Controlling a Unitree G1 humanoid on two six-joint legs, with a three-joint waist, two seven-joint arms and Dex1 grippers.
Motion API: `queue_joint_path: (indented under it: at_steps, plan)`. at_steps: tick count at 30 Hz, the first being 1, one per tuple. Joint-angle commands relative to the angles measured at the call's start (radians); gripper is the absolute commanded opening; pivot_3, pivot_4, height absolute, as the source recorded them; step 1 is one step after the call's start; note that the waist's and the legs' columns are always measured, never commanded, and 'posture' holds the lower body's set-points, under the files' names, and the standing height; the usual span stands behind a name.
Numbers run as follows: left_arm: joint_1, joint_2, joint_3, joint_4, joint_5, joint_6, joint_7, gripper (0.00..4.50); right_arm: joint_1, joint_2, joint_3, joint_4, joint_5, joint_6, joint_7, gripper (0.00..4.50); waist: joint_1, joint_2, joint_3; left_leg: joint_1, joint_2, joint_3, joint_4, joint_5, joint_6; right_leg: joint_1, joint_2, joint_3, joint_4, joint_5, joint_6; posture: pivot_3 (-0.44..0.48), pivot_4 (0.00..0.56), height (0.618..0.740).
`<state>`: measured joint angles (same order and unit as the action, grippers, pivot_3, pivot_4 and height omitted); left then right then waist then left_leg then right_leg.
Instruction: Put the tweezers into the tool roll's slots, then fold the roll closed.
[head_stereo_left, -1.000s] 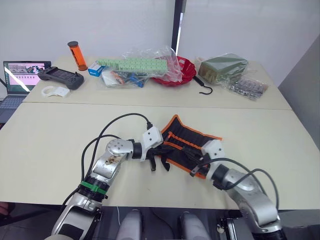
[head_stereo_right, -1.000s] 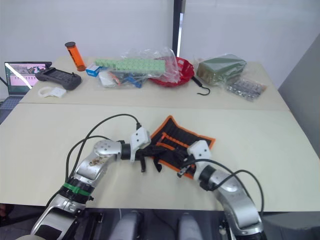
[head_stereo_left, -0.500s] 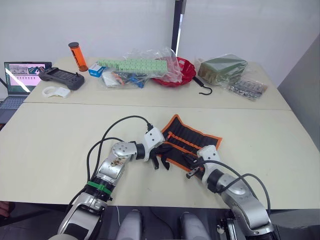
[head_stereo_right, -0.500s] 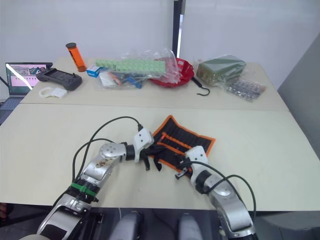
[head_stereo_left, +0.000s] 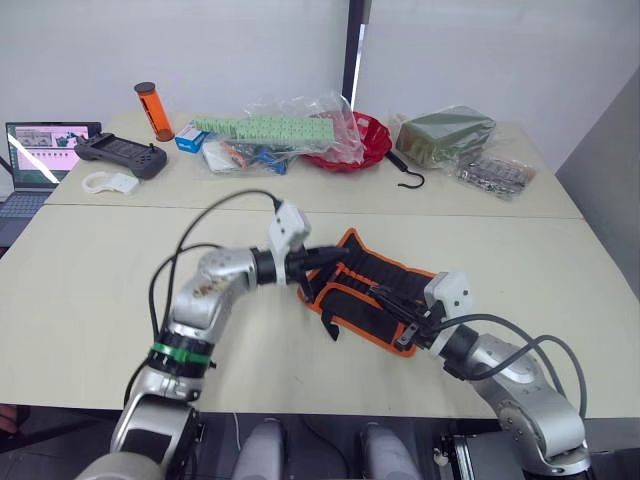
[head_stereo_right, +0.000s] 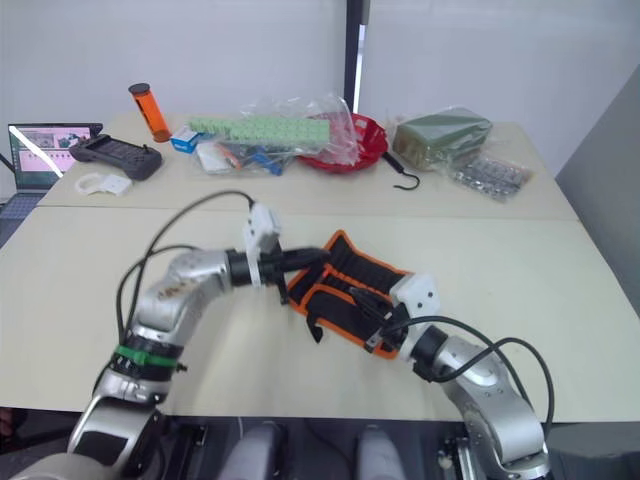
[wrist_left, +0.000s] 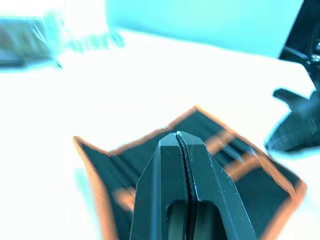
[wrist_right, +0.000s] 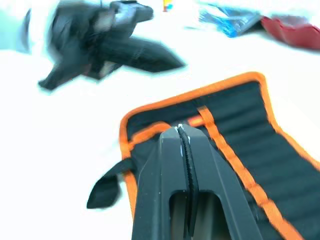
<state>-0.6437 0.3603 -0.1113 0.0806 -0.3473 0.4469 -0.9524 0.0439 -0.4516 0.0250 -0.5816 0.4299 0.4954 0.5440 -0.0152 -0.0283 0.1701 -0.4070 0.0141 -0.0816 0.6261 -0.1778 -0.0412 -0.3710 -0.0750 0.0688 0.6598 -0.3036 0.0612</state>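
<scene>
**Both grippers closed over the open tool roll**

The left gripper (head_stereo_left: 330, 256) is seen with its two black fingers pressed together, nothing visible between them in the left wrist view; it is poised just above the tool roll's (head_stereo_left: 385, 285) near-left part. The right gripper (head_stereo_left: 392, 300) is likewise closed tip to tip, with nothing seen between its fingers, and is held over the roll's near edge; whether it touches the fabric cannot be told.

One tool roll is counted, lying on the near table (head_stereo_left: 90, 280) between the two grippers, its left end open and not doubled over. Rows of slots (wrist_right: 280, 150) are exposed on it, and one black strap (head_stereo_left: 329, 327) trails off the near-left corner. No tweezers can be made out.

Bare tabletop is left on both sides of the roll. One black hook (head_stereo_left: 408, 178) lies beside one red bowl (head_stereo_left: 362, 150) on the far table, and one orange cylinder stands well apart.
</scene>
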Motion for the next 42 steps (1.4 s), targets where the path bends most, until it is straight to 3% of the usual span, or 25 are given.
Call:
queue_joint_path:
  at_steps: [1,5,8,11,14,21,28,33,42]
  plan:
    - [-0.090,0.004,0.030,0.121,-0.008,0.098,0.035,1.15,-0.015,-0.057,-0.016,-0.040,0.007,0.044,0.018,1.16,0.001,0.000,0.000,0.000,0.000,0.000,0.000,0.000,0.000,0.000,0.000,0.000,0.000,0.000,0.000,0.000,0.150,0.740]
    - [-0.194,0.030,-0.017,0.285,0.045,0.152,0.002,2.51,-0.033,-0.095,-0.042,-0.053,-0.008,0.054,0.002,2.55,-0.001,-0.001,0.001,-0.001,0.000,0.000,0.000,0.000,0.000,-0.001,0.000,0.000,0.000,-0.001,0.001,0.000,0.150,0.740]
    - [-0.234,0.036,-0.087,0.379,0.111,0.080,-0.054,3.48,-0.036,-0.107,-0.047,-0.056,-0.027,0.055,-0.013,3.54,-0.002,-0.001,0.001,-0.003,0.000,0.000,0.000,0.000,0.000,-0.003,0.000,0.000,0.000,0.000,0.001,0.000,0.150,0.740]
    - [-0.275,0.010,-0.113,0.475,0.146,0.027,-0.085,4.49,-0.031,-0.104,-0.043,-0.061,-0.031,0.060,-0.024,3.59,-0.001,-0.001,0.001,-0.003,0.000,0.000,-0.001,0.000,0.000,-0.003,0.000,0.000,-0.001,0.001,-0.001,0.000,0.150,0.740]
    - [-0.318,-0.027,-0.129,0.578,0.183,-0.015,-0.094,4.49,-0.026,-0.100,-0.039,-0.065,-0.037,0.059,-0.037,3.59,0.001,-0.001,0.001,-0.006,0.000,0.000,0.000,0.000,0.000,-0.005,0.000,0.000,-0.001,0.001,-0.001,0.000,0.150,0.740]
    - [-0.387,-0.096,-0.085,0.708,0.180,-0.039,-0.109,2.26,-0.010,-0.091,-0.040,-0.061,-0.055,0.040,-0.050,3.59,0.000,-0.002,0.001,-0.014,-0.001,0.000,0.001,0.000,0.000,-0.014,0.000,0.000,0.003,0.001,-0.001,0.000,0.150,0.740]
    - [-0.377,-0.093,-0.050,0.711,0.188,0.010,-0.071,0.03,-0.034,-0.094,-0.029,-0.027,-0.077,0.030,-0.034,3.59,-0.005,-0.002,0.001,-0.015,0.000,0.000,0.001,0.000,0.000,-0.016,0.001,0.000,0.004,0.001,-0.002,0.000,0.150,0.740]
    - [-0.316,-0.084,0.031,0.621,0.156,0.109,0.049,0.03,-0.069,-0.093,-0.018,0.013,-0.077,0.030,-0.007,3.59,-0.007,-0.002,0.001,-0.015,0.000,0.000,0.001,0.000,0.000,-0.016,0.001,0.000,0.005,0.001,-0.002,0.000,0.150,0.740]
    - [-0.119,0.011,0.223,0.209,0.055,0.465,0.263,0.03,-0.143,-0.110,0.003,0.096,-0.078,0.015,0.068,3.59,-0.026,-0.002,0.001,-0.015,0.000,-0.001,0.001,0.000,0.000,-0.017,0.001,0.000,0.006,0.001,-0.002,0.000,0.150,0.740]
